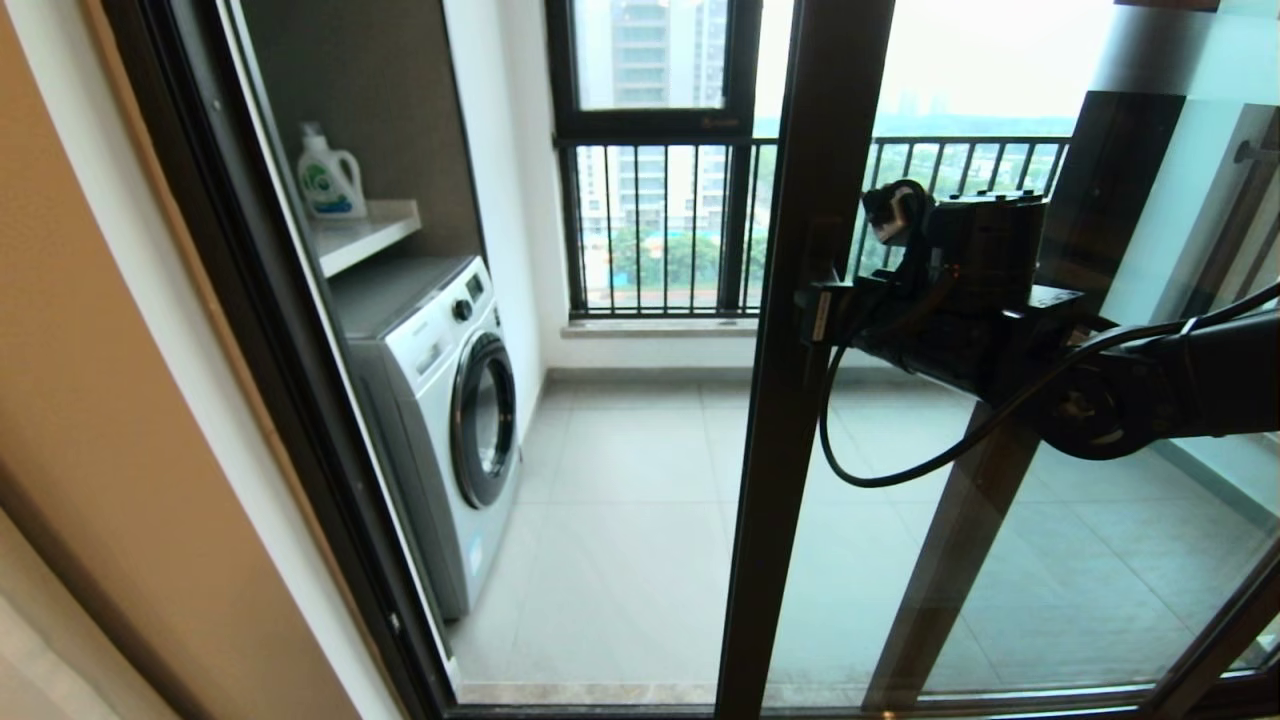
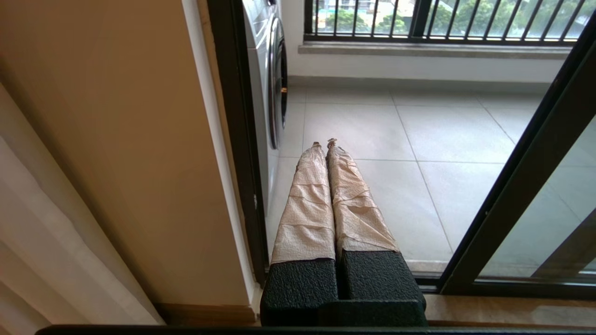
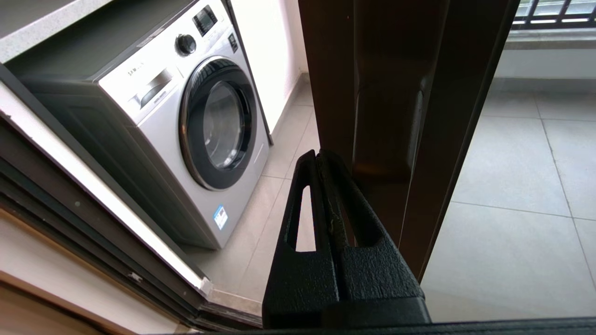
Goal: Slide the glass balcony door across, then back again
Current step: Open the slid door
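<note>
The glass balcony door [image 1: 790, 420] stands partly slid across, its dark brown upright frame near the middle of the head view and its clear pane [image 1: 1050, 560] reaching to the right. My right gripper [image 1: 812, 308] comes in from the right at mid height and is shut, empty, with its black fingers [image 3: 307, 186] laid against the left edge of the door frame [image 3: 372, 83]. I cannot make out the bar handle or the frosted strip. My left gripper [image 2: 325, 144] hangs low by the left jamb, its tape-wrapped fingers shut on nothing, apart from the door frame [image 2: 526, 181].
Through the open gap lie the tiled balcony floor [image 1: 630, 500], a front-loading washing machine [image 1: 450, 400] at the left and a detergent bottle [image 1: 330, 180] on a shelf above it. The black-framed window with railing bars [image 1: 660, 230] is at the back. The dark left jamb [image 1: 290, 380] borders a beige wall.
</note>
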Controlling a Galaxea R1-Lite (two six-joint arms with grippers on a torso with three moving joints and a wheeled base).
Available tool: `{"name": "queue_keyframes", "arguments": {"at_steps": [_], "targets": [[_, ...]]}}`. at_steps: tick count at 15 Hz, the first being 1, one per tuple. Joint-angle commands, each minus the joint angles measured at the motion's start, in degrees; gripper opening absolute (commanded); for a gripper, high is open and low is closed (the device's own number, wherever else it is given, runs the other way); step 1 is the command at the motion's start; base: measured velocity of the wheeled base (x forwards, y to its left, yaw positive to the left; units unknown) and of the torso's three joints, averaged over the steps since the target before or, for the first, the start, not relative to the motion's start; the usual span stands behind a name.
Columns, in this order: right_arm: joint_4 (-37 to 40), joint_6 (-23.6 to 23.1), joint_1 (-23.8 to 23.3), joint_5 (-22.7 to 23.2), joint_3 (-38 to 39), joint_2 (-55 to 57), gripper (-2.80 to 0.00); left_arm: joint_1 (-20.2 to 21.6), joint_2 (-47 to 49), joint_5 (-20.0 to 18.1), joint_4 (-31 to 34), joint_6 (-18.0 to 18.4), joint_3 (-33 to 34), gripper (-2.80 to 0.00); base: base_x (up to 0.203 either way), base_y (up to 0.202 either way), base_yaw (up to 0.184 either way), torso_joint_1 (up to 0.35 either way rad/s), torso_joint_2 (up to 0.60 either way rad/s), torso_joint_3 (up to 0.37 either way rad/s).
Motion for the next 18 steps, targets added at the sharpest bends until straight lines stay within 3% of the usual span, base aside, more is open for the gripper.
{"name": "queue_keyframes", "arguments": {"at_steps": [1,18], "targets": [[-0.34,0.04,-0.82,-0.44,-0.01,-0.67,-2.8,0.01,0.09,0.01,-0.01,-0.03,0.0,-2.8,0.0,0.0,0.0,0.0,0.0,0.0],[-0.34,-0.22,-4.06,-0.35,4.9,-4.88,-2.8,0.01,0.09,0.01,-0.01,0.06,0.0,-2.8,0.0,0.0,0.0,0.0,0.0,0.0]]}}
